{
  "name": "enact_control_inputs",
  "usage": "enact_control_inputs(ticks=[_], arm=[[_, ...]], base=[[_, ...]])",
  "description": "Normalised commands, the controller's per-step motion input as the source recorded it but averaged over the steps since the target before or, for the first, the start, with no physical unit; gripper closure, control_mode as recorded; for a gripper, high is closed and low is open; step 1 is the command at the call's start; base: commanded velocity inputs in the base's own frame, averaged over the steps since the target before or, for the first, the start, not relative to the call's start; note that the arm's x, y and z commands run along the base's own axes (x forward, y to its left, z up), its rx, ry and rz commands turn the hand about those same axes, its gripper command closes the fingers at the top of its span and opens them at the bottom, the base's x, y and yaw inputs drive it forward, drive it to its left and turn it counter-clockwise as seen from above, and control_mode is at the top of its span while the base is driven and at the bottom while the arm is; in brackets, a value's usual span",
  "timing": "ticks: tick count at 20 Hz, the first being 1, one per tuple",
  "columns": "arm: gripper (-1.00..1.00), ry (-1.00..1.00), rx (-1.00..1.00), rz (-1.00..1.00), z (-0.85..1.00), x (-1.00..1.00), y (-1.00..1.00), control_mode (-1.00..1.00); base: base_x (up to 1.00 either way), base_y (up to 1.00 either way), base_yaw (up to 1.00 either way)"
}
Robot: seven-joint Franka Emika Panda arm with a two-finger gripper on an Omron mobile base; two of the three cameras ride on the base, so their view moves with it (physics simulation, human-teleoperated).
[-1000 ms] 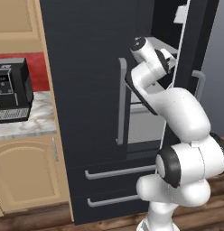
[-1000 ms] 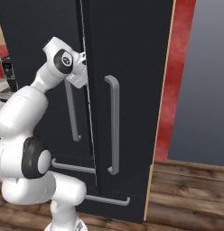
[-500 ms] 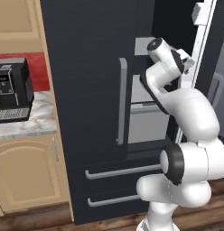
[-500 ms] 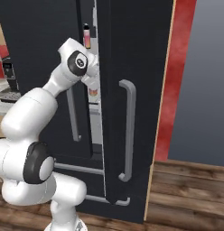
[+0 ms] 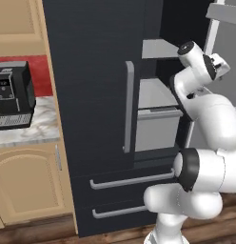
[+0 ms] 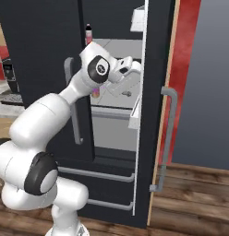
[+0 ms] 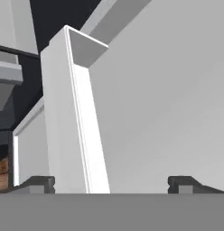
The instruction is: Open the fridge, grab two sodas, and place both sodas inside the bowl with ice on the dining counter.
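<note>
The fridge (image 5: pixel 91 95) stands between a tan wood cabinet (image 5: pixel 29 190) and a red wall (image 6: pixel 185 60). Its right door (image 6: pixel 153 115) is swung open, edge-on in the right base view, with its grey bar handle (image 6: pixel 166 138) on the outer face. The left door remains closed, with its own vertical handle (image 5: pixel 128 107) near the centre seam.

Inside, grey shelves (image 5: pixel 155 93) and a grey drawer (image 5: pixel 155 128) are exposed. A slim bottle (image 6: pixel 88 33) with a dark cap stands upright on an upper shelf. A small pink-yellow item just behind the arm's wrist may be the can (mostly hidden, so identification is uncertain).

The gripper (image 7: pixel 111 184) is raised to shelf height at the fridge opening, close to the inner side of the open door. Its fingertips (image 7: pixel 39 184) stand wide apart, and nothing is held between them. The hand view faces a pale grey door bin (image 7: pixel 64 113) at close range.

A black coffee machine (image 5: pixel 13 93) sits on the marbled worktop (image 5: pixel 29 128) left of the fridge.
</note>
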Motion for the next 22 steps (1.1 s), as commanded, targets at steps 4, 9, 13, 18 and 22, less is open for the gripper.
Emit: enact_control_inputs(ticks=[4,9,13,18,22], arm=[[-1.0,-0.04,0.09,-0.04,0.0,-0.11,-0.72,-1.0],[-1.0,-0.19,0.19,-0.01,0.0,-0.5,-0.26,-1.0],[-1.0,-0.21,0.14,0.0,0.0,-0.63,0.49,-1.0],[-1.0,-0.15,0.09,0.03,-0.31,-0.35,1.0,-1.0],[-1.0,-0.1,0.18,0.1,-0.64,-0.33,1.0,-1.0]], base=[[0.0,0.0,0.0],[0.0,0.0,0.0],[0.0,0.0,0.0],[0.0,0.0,0.0],[0.0,0.0,0.0]])
